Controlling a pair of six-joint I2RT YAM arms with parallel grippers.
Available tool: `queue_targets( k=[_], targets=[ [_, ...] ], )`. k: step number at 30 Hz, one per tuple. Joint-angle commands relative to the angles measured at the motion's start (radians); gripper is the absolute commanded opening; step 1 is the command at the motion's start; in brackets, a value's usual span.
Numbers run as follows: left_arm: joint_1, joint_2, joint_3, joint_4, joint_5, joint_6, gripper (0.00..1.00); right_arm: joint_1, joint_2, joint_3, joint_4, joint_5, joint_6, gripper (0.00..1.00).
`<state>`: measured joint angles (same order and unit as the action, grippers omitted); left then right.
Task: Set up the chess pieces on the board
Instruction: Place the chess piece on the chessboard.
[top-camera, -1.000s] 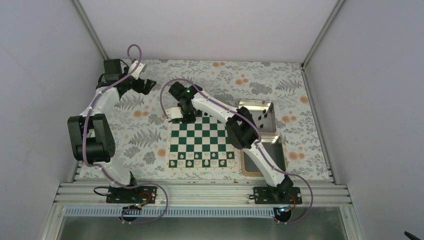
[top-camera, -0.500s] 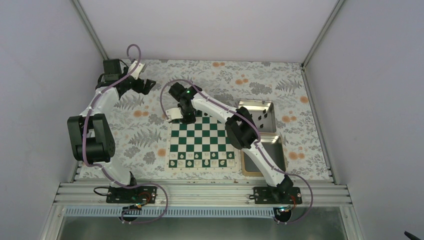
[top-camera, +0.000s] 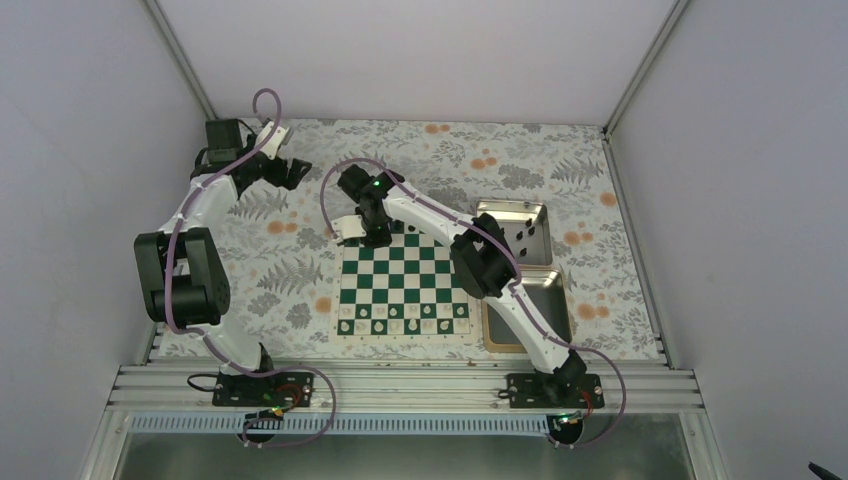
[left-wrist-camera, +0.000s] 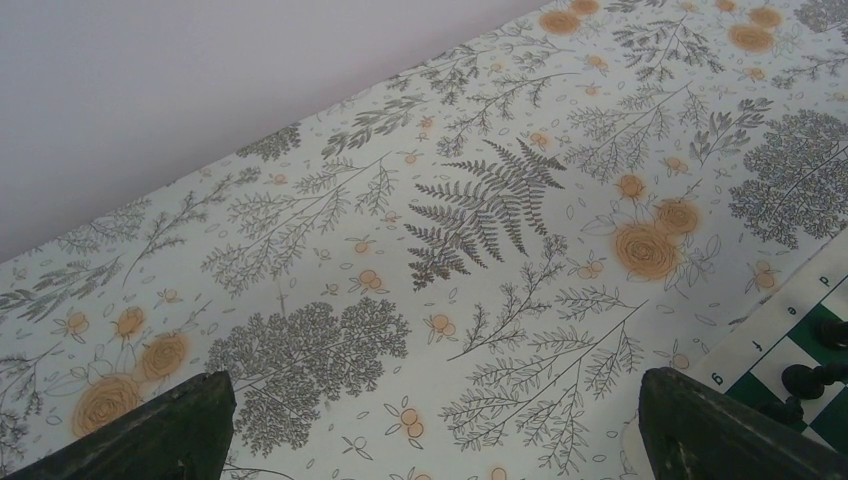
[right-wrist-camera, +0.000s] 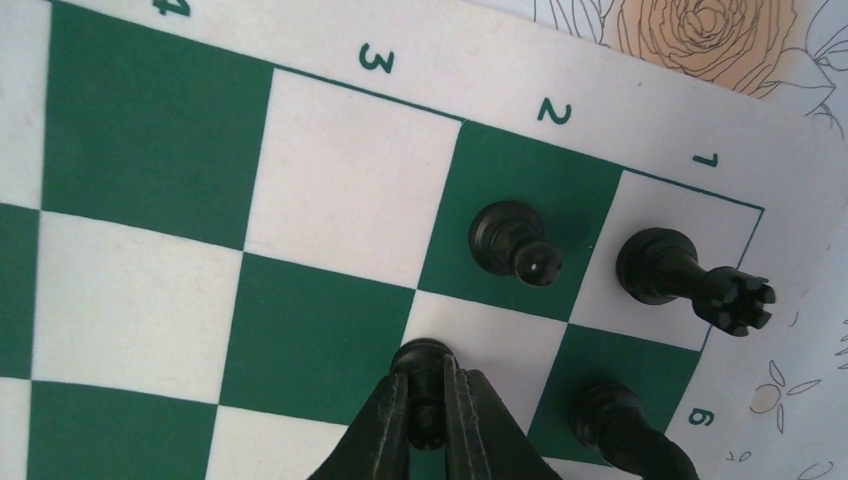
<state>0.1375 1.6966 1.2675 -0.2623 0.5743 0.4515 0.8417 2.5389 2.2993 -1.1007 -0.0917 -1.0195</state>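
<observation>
The green and white board lies at the table's middle. My right gripper is at its far left corner. In the right wrist view the right gripper is shut on a small black pawn whose base rests on a white square. A black pawn, a black rook and another black piece stand on the squares nearby. My left gripper is open and empty over the floral cloth at the far left. Its fingers show wide apart, with the board's corner to the right.
Small white pieces fill the board's two near rows. A silver tin with a few black pieces stands right of the board. A second tin lies nearer, partly under the right arm. The enclosure walls close in on the sides and back.
</observation>
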Motion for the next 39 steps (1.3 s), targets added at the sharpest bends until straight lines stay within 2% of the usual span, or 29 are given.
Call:
queue_targets(
  k=[1, 25, 39],
  targets=[
    [0.007, -0.034, -0.009, 0.03, 0.029, -0.007, 1.0, -0.013, -0.008, -0.008, 0.025, 0.017, 0.006, 0.08],
    [0.007, -0.032, 0.001, 0.024, 0.032, -0.01, 1.0, -0.017, -0.076, -0.004, 0.008, 0.017, 0.005, 0.06],
    [0.007, -0.029, -0.003, 0.026, 0.033, -0.007, 1.0, -0.019, -0.05, -0.001, 0.029, 0.018, 0.001, 0.08]
  ],
)
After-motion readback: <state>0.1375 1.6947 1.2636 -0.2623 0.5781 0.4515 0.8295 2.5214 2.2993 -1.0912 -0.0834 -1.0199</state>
